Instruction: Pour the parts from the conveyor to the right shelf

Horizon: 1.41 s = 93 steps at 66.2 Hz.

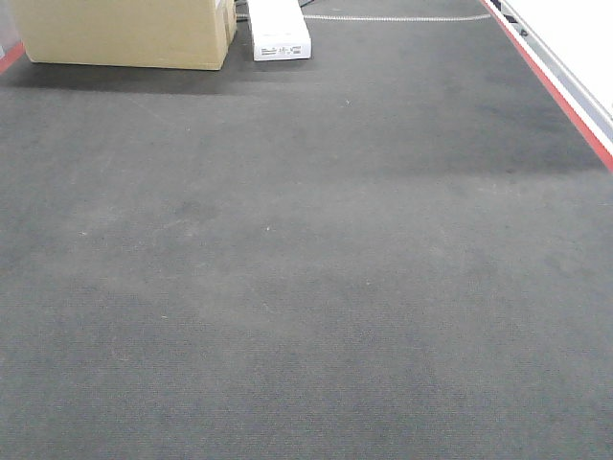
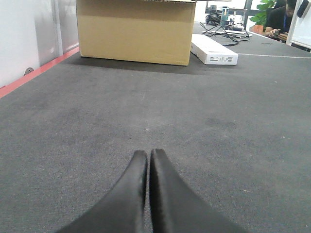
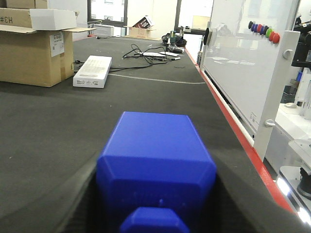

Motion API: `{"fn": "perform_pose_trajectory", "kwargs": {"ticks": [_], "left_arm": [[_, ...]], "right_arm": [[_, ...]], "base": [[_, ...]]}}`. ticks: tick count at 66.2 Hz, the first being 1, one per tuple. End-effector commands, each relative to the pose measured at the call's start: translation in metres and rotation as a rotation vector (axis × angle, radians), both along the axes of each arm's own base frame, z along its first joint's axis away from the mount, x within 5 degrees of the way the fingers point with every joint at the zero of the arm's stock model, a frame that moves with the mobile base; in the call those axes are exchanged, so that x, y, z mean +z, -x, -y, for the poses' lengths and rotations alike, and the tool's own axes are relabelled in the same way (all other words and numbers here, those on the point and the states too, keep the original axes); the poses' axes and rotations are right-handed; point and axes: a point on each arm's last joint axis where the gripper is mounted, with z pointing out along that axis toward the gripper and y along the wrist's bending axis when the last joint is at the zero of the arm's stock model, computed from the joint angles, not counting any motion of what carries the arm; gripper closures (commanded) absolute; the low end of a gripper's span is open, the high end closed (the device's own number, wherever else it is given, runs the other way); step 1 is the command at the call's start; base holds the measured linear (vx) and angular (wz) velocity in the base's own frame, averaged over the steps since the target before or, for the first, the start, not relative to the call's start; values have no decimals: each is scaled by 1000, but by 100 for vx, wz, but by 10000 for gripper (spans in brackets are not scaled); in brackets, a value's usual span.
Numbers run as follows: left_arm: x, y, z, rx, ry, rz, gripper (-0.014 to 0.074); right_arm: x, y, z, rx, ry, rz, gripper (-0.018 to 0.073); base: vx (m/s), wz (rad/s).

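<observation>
blue part [image 3: 155, 170] between right fingers [image 3: 83, 216] (touching)

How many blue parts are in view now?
1: the blue part, held in the right gripper over the conveyor. None lies loose on it; the cardboard box may hide others.

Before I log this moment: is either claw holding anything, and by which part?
The right claw grips the blue block by its opposite sides; the left claw is shut on nothing.
</observation>
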Motion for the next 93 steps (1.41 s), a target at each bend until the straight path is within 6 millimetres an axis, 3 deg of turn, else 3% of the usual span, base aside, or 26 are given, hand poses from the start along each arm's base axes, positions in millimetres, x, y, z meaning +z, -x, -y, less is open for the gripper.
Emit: {"fn": "perform_pose_trajectory", "kwargs": {"ticks": [1,29,54,73,93], "left_arm": [[14,-1,2,-20,0,74,603],[14,-1,2,-21,0,75,603],[14,-1,2,-20,0,75,603],[14,-1,2,-20,0,76,603],[14,-1,2,-20,0,76,603]], "right_arm": [[15,0,0,-6,12,91,564],[15,0,0,-6,12,91,564],[15,0,0,-6,13,93,564],[15,0,0,-7,15,91,564],[15,0,0,-8,16,91,564]], "base": [[0,0],[-7,-3],[-38,-20],[-51,-65],[-46,-116]]}}
